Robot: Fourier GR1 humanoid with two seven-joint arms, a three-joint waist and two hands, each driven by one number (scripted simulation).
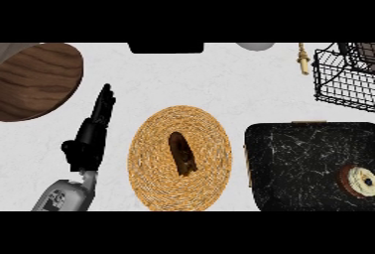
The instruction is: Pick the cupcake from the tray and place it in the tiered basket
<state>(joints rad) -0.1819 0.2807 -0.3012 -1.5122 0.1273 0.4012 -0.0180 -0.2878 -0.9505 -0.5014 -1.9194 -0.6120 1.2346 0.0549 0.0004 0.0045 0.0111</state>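
Observation:
The cupcake point(360, 180), with pale frosting in a brown cup, sits on the black marbled tray point(300, 158) near its right edge. The black wire tiered basket point(344, 74) stands at the upper right, partly cut off by the view's edge. My left hand point(93, 126) rests at the left with fingers straight and pointing up, far from both the tray and the cupcake. My right hand does not show in the view.
A round woven straw mat point(157, 163) lies in the middle with a dark brown oblong item point(182, 153) on it. A round wooden board point(33, 79) is at the upper left. A black object point(166, 47) and a grey one point(256, 45) sit at the top edge.

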